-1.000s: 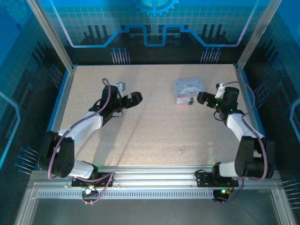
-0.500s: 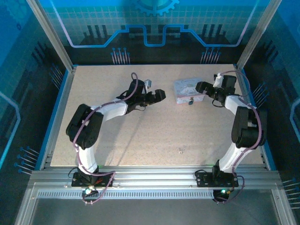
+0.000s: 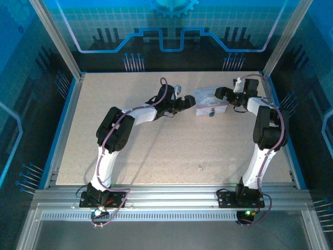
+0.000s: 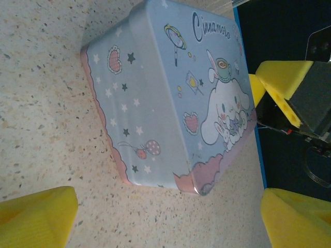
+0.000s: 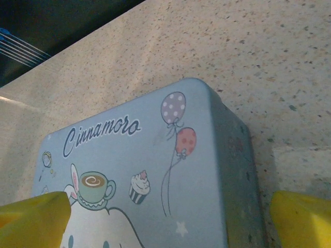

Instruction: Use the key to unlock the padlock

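The pastel blue cartoon tin box (image 3: 209, 100) sits at the back right of the table. A tiny dark padlock (image 3: 212, 113) hangs at the tin's near side. A greyish speck that looks like the key (image 3: 200, 167) lies alone on the table, far in front. My left gripper (image 3: 187, 101) is open just left of the tin (image 4: 170, 98), its yellow fingertips (image 4: 36, 214) spread wide with bare table between them. My right gripper (image 3: 222, 94) is open at the tin's right rear, and the lid (image 5: 150, 175) fills the space between its yellow fingertips (image 5: 302, 219).
The speckled tabletop (image 3: 156, 146) is bounded by a blue rim (image 3: 63, 122) and metal frame posts (image 3: 54, 39). In the left wrist view the right gripper's yellow fingers (image 4: 282, 77) stand just beyond the tin's far side.
The left arm has swung right across the table up to the tin's left side. The right gripper has moved back and left onto the tin's rear right edge.
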`<state>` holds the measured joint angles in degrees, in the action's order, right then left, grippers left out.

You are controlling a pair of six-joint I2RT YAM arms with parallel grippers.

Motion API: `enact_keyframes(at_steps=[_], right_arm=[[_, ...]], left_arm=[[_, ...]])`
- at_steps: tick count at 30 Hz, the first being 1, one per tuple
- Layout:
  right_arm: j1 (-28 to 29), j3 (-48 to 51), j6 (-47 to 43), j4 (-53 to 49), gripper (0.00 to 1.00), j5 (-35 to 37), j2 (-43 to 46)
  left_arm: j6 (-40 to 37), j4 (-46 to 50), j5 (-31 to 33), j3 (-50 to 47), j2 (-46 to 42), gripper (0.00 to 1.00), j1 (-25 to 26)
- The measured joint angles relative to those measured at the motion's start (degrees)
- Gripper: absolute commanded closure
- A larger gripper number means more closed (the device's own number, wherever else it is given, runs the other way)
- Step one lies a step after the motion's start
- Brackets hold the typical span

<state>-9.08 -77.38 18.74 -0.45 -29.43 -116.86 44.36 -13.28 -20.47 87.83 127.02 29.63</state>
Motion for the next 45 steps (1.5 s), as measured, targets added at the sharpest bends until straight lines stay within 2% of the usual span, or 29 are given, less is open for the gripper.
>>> enact_keyframes(at_steps=[15,26,34,45], right_arm=[[0.13,-3.74,-3.78,-6.25,0.03,-7.54,-1.88],[1.79,-4.0,-4.7,-8.15,0.03,-8.5,-1.88],[4.13,-2.62,-4.66,-9.18,0.03,-7.5,0.52],[8.22,4.42,-4.61,-9.66,0.03,-7.45,5.25]], left_arm=[[0.81,-0.13,-2.25,8.48,6.64,0.14,0.02],[0.72,0.5,-2.75,9.64,8.07,0.14,-0.07],[0.61,0.28,-2.73,3.82,5.51,0.14,-0.33],[0.55,-1.22,-2.05,-8.63,-2.93,0.14,-2.08]])
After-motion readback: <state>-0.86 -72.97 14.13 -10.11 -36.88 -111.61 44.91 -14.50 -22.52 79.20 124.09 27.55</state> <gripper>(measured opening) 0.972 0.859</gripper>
